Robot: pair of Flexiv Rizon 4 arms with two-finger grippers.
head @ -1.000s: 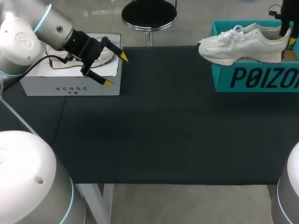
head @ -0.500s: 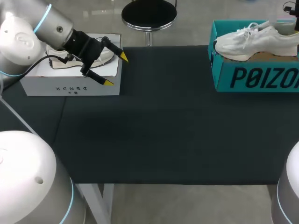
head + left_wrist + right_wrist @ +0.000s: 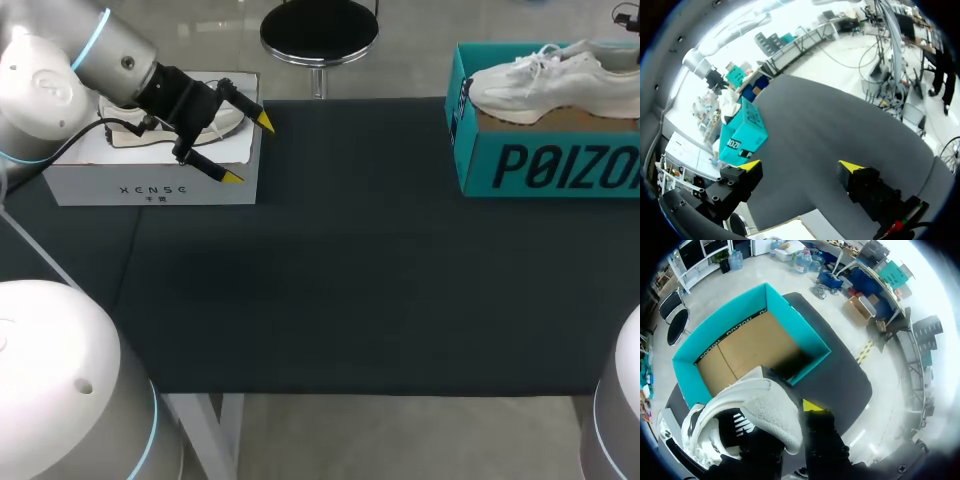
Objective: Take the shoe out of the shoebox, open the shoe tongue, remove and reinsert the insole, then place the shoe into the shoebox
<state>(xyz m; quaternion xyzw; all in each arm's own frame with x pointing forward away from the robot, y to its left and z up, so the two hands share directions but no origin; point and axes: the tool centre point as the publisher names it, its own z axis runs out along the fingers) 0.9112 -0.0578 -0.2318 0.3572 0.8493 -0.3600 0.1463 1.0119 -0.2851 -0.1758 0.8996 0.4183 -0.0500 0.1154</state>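
Shoe (image 3: pixel 550 82), white with laces, seen from the head camera: it lies lengthwise over the open top of a teal shoebox (image 3: pixel 520 165) at the far right of a dark desk (image 3: pixel 350 280), toe towards the middle of the desk, heel at the edge of the frame. Only a sliver of the right arm (image 3: pixel 628 14) shows there (too little to see the right jaws from here). At the far left, the left arm (image 3: pixel 100 55) reaches over a white box (image 3: pixel 150 187). The left jaws hang above the box's near right corner, spread wide apart with nothing between the yellow tips (image 3: pixel 265 122).

From the left wrist camera: the left jaws stand wide apart and empty, one yellow tip (image 3: pixel 750 165) on either side. Ahead of them stretches the dark desk (image 3: pixel 840 130). Far across it sits the teal shoebox (image 3: pixel 742 135). A strip of the white box (image 3: pixel 790 230) shows just under the jaws.

From the right wrist camera: the shoe (image 3: pixel 755 415) hangs heel-up in the right jaws, which are clamped on its heel. One yellow tip (image 3: pixel 810 405) presses against the heel's side, and the other is hidden behind the shoe. Below the shoe lies the open shoebox (image 3: pixel 790 325), its brown cardboard floor bare. The shoe is above the box, not resting on its floor. The desk (image 3: pixel 840 380) shows beyond the box's wall.
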